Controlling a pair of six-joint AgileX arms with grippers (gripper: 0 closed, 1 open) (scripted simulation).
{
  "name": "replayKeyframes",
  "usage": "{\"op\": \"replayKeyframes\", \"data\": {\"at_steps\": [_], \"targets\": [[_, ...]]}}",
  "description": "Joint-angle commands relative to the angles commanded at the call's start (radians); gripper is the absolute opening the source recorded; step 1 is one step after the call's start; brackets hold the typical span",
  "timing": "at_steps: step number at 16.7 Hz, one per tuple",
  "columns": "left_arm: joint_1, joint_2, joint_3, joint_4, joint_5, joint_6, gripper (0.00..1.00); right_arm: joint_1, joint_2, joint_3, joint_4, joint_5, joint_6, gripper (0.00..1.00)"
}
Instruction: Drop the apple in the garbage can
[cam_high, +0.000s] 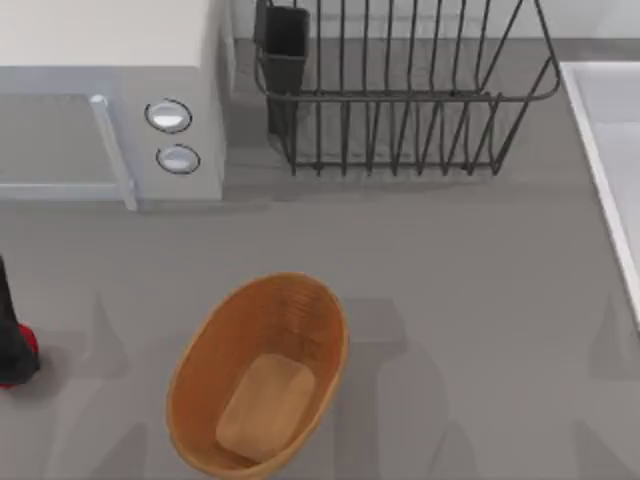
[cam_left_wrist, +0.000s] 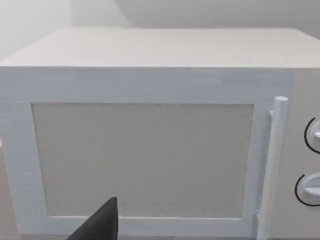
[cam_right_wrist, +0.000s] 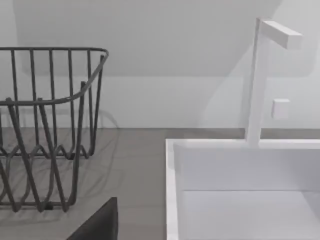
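The apple (cam_high: 22, 352) is a small red fruit at the far left edge of the table, partly covered by a black part of my left gripper (cam_high: 6, 318), which sits right over it. The garbage can (cam_high: 205, 352) is an oval orange-brown wicker basket with a tan base, standing to the right of the apple near the table's front edge, with nothing in it. In the left wrist view a dark piece of my left gripper (cam_left_wrist: 100, 225) points toward the microwave. A dark piece of my right gripper (cam_right_wrist: 100, 224) shows in the right wrist view, facing the rack and sink.
A white microwave (cam_high: 110, 90) with two knobs fills the back left. A black wire rack (cam_high: 400, 100) with a small black cup (cam_high: 284, 40) stands at the back middle. A white sink (cam_high: 610, 150) with a tap (cam_right_wrist: 260, 80) runs along the right edge.
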Motion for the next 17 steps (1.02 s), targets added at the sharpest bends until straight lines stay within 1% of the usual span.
{"op": "replayKeyframes", "data": {"at_steps": [2, 4, 7, 10, 17], "targets": [[0.000, 0.001, 0.001, -0.001, 0.000, 0.001, 1.00, 0.000, 0.000, 0.000, 0.000, 0.000, 0.000, 1.00], [0.003, 0.033, 0.029, -0.026, 0.002, 0.033, 1.00, 0.000, 0.000, 0.000, 0.000, 0.000, 0.000, 1.00], [0.011, 0.161, 0.132, -0.116, 0.011, 0.158, 1.00, 0.000, 0.000, 0.000, 0.000, 0.000, 0.000, 1.00], [0.024, 0.384, 0.282, -0.253, 0.025, 0.353, 1.00, 0.000, 0.000, 0.000, 0.000, 0.000, 0.000, 1.00], [0.068, 1.085, 0.678, -0.652, 0.057, 0.882, 1.00, 0.000, 0.000, 0.000, 0.000, 0.000, 0.000, 1.00]]}}
